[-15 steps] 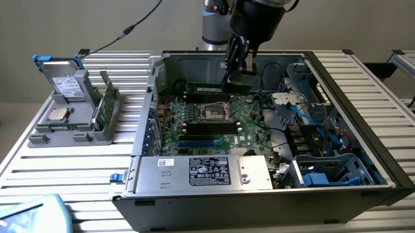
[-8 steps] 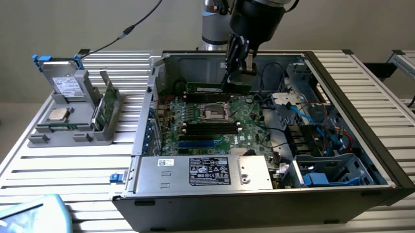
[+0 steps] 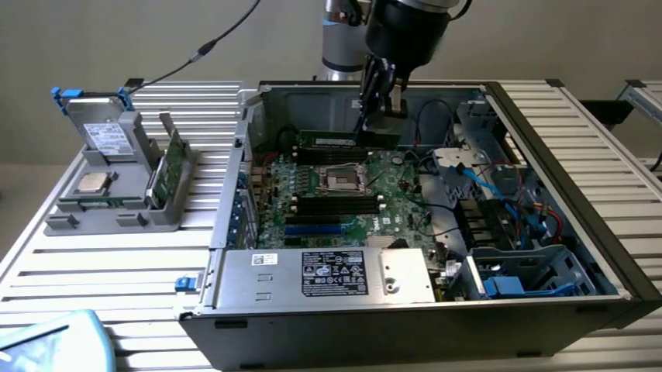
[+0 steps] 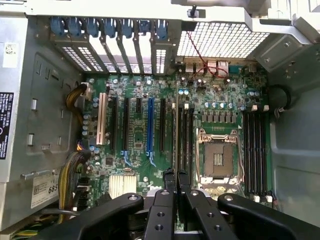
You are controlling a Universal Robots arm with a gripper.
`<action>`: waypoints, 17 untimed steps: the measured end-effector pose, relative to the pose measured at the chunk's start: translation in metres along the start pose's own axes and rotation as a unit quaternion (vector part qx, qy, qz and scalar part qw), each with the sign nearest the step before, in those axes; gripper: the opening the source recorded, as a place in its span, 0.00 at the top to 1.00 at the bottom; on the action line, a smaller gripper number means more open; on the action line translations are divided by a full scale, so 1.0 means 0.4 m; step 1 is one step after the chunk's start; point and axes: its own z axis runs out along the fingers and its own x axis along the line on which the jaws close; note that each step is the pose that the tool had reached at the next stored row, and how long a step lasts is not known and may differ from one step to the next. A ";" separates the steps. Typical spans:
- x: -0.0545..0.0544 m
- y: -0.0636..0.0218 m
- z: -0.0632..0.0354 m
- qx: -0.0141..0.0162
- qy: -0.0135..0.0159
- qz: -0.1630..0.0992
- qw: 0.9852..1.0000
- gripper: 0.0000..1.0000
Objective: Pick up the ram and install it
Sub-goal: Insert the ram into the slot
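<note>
- Your black two-fingered gripper [image 3: 374, 115] is clenched on the ram [image 3: 342, 140], a long, thin, dark-green memory stick. It grips the upper edge, likely so the contact edge stays free.
- The stick is held high above the board of the open grey metal computer case [image 3: 563, 147], on the near side of the square silver processor socket [image 3: 339, 180].
- The wrist view adds alignment: the stick is edge-on, running parallel to the black memory slots [image 4: 187, 140].
</note>
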 end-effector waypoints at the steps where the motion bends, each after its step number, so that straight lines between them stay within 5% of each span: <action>1: -0.008 0.000 0.003 0.001 0.000 0.000 1.000 0.87; 7: -0.042 -0.003 0.022 0.001 0.005 0.001 1.000 0.87; 17: -0.058 -0.007 0.063 0.003 0.009 -0.002 1.000 0.87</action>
